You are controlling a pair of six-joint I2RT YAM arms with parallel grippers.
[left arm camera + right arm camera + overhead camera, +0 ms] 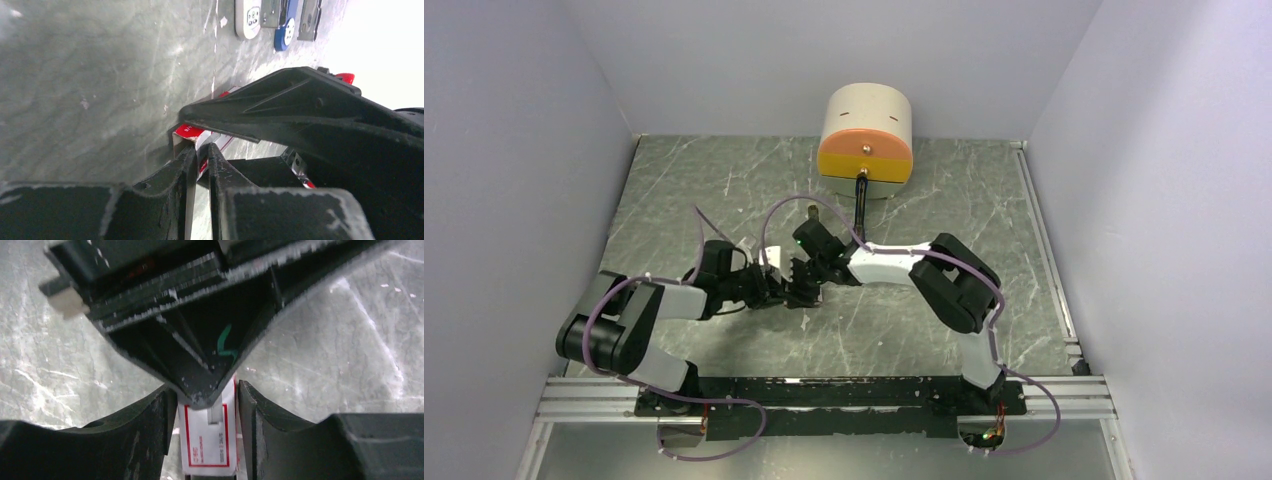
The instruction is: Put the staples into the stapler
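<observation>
Both arms meet low over the marbled surface (944, 200), a little left of its middle and nearer the near edge than the far one. Between them lies the red-and-white box (207, 445), flat on the surface. The right arm (954, 280) has its jaws astride it, one finger along each long side. They stand apart and hug the box, though I cannot tell whether they press on it. From the opposite side the left arm (629, 325) has its jaws at the box's open end. They are almost together, with a thin strip of the box's wall in the slit between them (pinched, by the look of the left wrist view). A small pale tab (215, 415) shows just under their tip, but the staples themselves I cannot make out. Further along the surface a white piece (247, 17), a blue one (285, 27) and a grey one (310, 20) lie side by side, cropped. A beige drum with an orange face (865, 140) stands at the far edge.
</observation>
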